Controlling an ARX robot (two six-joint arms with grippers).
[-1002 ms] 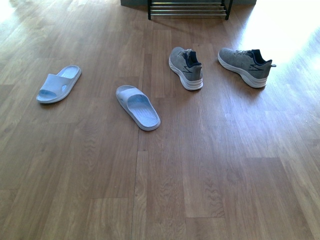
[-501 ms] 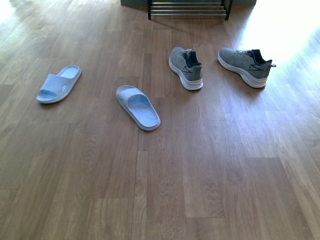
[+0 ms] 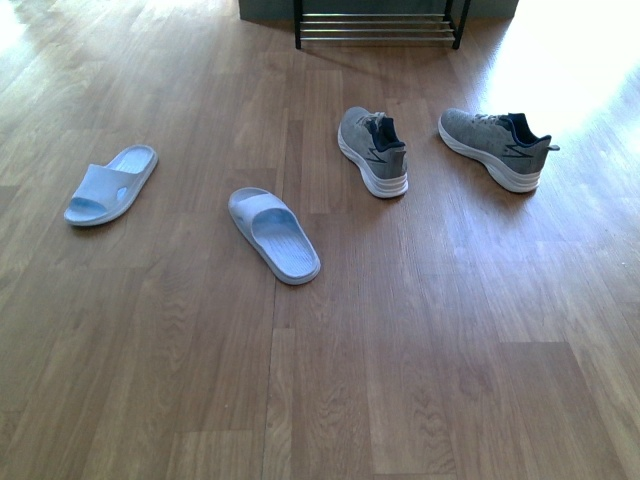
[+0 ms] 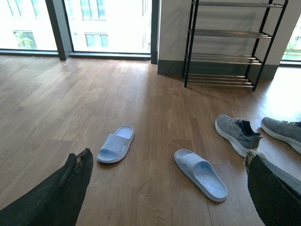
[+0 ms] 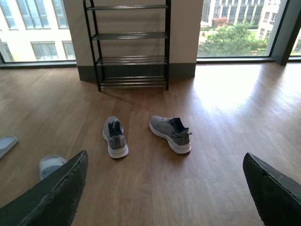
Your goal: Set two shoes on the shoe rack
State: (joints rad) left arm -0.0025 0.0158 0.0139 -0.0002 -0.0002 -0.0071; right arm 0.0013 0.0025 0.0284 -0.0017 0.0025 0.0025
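Grey knit and white soles sat closest to the shoe rack (image 3: pixel 375 25), so that's the layout you were dealing with. The first sneaker (image 3: pixel 372 150) stood upright on the wood floor (image 3: pixel 400 380) pretty much straight out from the rack's front, toe toward the rack and heel away from it. The second sneaker (image 3: pixel 495 148) was about as far out from the rack but off past one end post, angled, and clearly apart from the first. Both pale blue slides lay farther from the rack than the sneakers. The nearer slide (image 3: pixel 273 233) was out beyond the first sneaker, and the farther slide (image 3: pixel 110 185) was well off past the rack's other end. All four shoes were on the floor.

Your left hand (image 4: pixel 165 155) was released, spread wide open with nothing in it, up off the floor and looking toward the rack. Your right hand (image 5: pixel 164 155) was the same deal: wide open, nothing gripped, facing the rack with the two sneakers between it and the rack.
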